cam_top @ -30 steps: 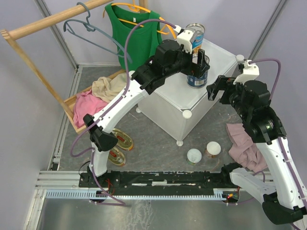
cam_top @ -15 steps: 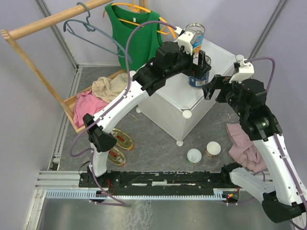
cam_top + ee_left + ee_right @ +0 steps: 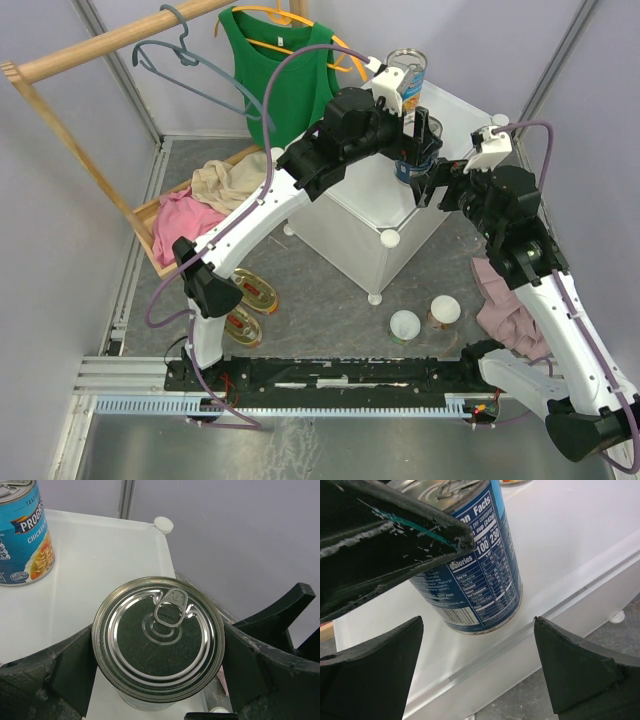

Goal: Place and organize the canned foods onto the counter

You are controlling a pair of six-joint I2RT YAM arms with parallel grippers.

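The white counter stands mid-scene. One tall blue-label can stands at its back corner, also in the left wrist view. My left gripper is shut on the second tall can, which rests upright on the counter top near its right edge. My right gripper is open, level with that can at the counter's edge, not touching it. Two small white-lidded cans and two oval gold tins lie on the floor.
A wooden tray of clothes sits left of the counter under a wooden rail with a green shirt on a hanger. A pink cloth lies on the floor at the right, under my right arm.
My right gripper has moved up and left, closer to the held can at the counter's edge. My left gripper has kept the can in place.
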